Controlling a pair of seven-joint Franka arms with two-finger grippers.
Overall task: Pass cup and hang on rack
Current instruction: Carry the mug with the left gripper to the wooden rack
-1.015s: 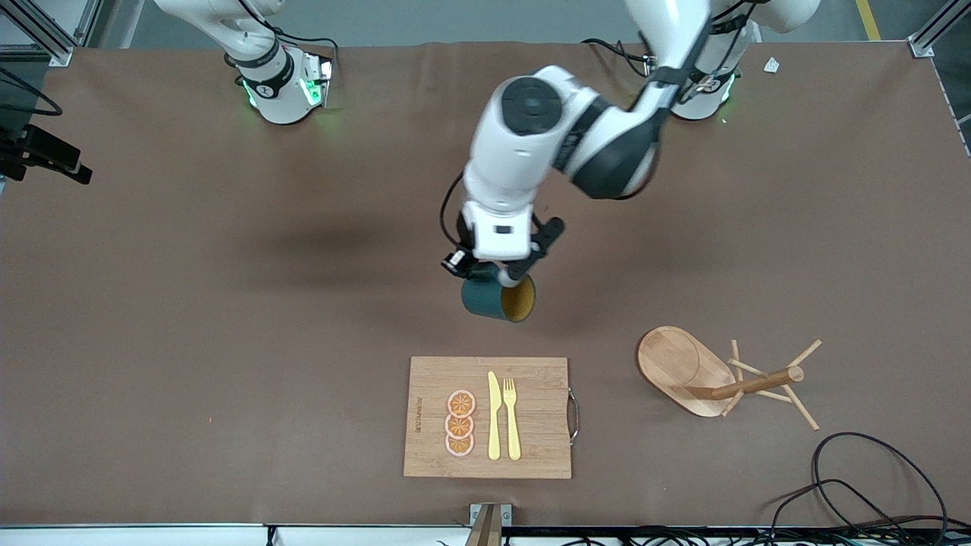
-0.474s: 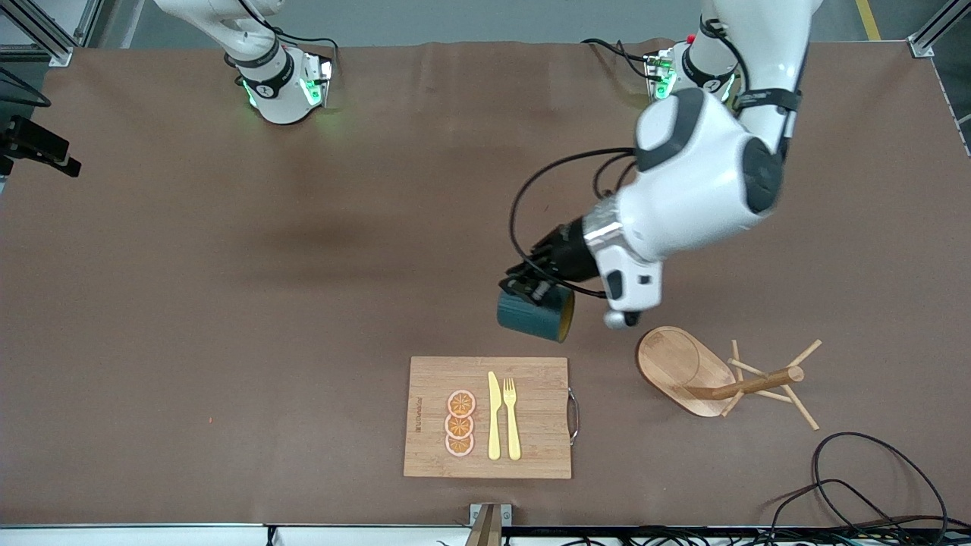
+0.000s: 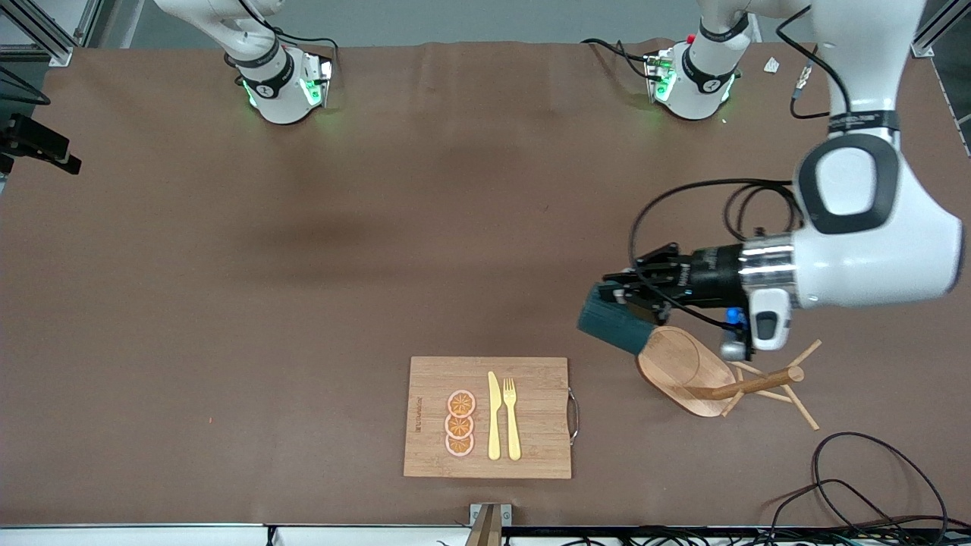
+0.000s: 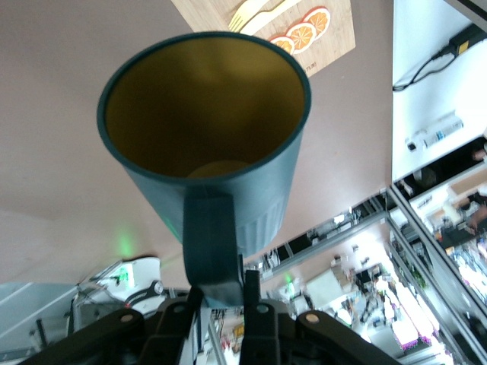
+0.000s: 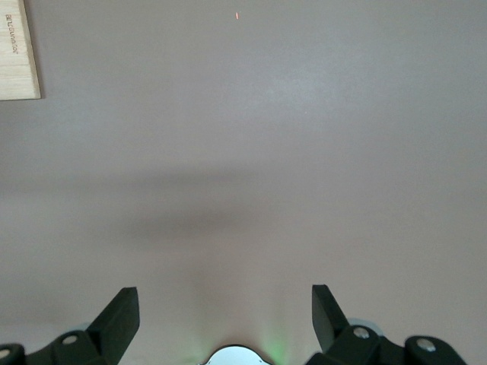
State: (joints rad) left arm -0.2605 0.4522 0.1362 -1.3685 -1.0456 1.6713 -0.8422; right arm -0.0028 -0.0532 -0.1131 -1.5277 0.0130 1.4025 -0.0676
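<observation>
Cup [image 3: 611,327] is in the left gripper [image 3: 618,292] at this point, so I'd say the pass part is done and we're on the hang-it-up step. The fingers [image 4: 251,293] are clamped together on the loop handle [image 4: 211,239], and the mug hangs off them tipped on its side, with the yellow-orange inside wide open to the left wrist view. From the front the gripper sits up in the air with the cup right under its tips, over the edge of the rack's oval base [image 3: 671,362]. Odd bit: the rack [image 3: 721,379] is standing upright, but from above its post [image 3: 747,384] looks stretched out sideways past the base toward the left arm's end of the table, thin pegs [image 3: 800,356] fanned around the post's tip. My guess for the next move: carry the cup over to a free peg, line the handle loop up with the peg's tip, slide it on, and only then let go. Tricky, since the fingers fill some of the loop. The right gripper [image 5: 224,315] is parked over bare table with its fingers spread apart and nothing between them, just waiting. The cutting board [image 3: 487,417] with the fork and knife isn't part of this.
</observation>
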